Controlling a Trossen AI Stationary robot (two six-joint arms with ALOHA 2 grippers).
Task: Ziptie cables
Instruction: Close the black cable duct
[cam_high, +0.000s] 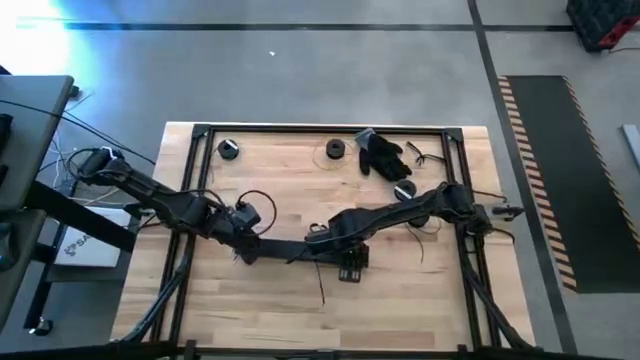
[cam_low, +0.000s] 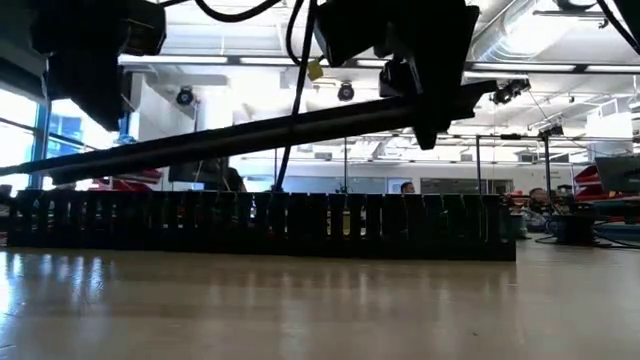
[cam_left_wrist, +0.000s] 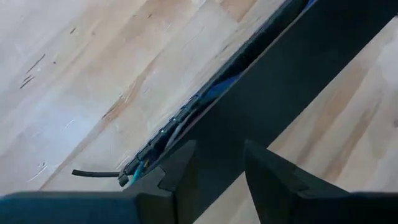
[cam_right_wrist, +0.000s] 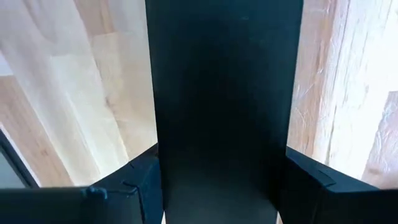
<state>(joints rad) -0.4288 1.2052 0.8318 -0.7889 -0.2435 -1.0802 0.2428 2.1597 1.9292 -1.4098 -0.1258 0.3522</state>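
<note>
My right gripper holds a long flat black bar (cam_low: 250, 135) above the table, tilted along its length. My left gripper (cam_left_wrist: 221, 180) is open above the bar. Below it a black slotted duct (cam_low: 260, 225) stands on the table on its long underside. Blue cables (cam_left_wrist: 214, 93) lie inside the duct, and a dark cord end (cam_left_wrist: 93, 173) sticks out of it. A thin dark strip (cam_high: 321, 287), perhaps the ziptie, lies flat on the wood nearer the front edge. My left gripper has nothing between its two fingers (cam_left_wrist: 180, 177), which come from above and slant down. The bar passes beyond the fingers, lifted clear of the table beside the duct. My right gripper pinches the bar by its two long edges (cam_right_wrist: 163, 155), one finger (cam_right_wrist: 140, 186) on each side, fingers across it and pointing down. The bar fills the whole gap and hangs clear of the wood.
A black glove (cam_high: 385, 155) lies at the table's far right. Three small dark rolls (cam_high: 228, 150) (cam_high: 334, 150) (cam_high: 403, 188) sit along the far side. A black frame (cam_high: 200, 130) rims the table. Bare wood (cam_high: 280, 310) lies toward the near edge.
</note>
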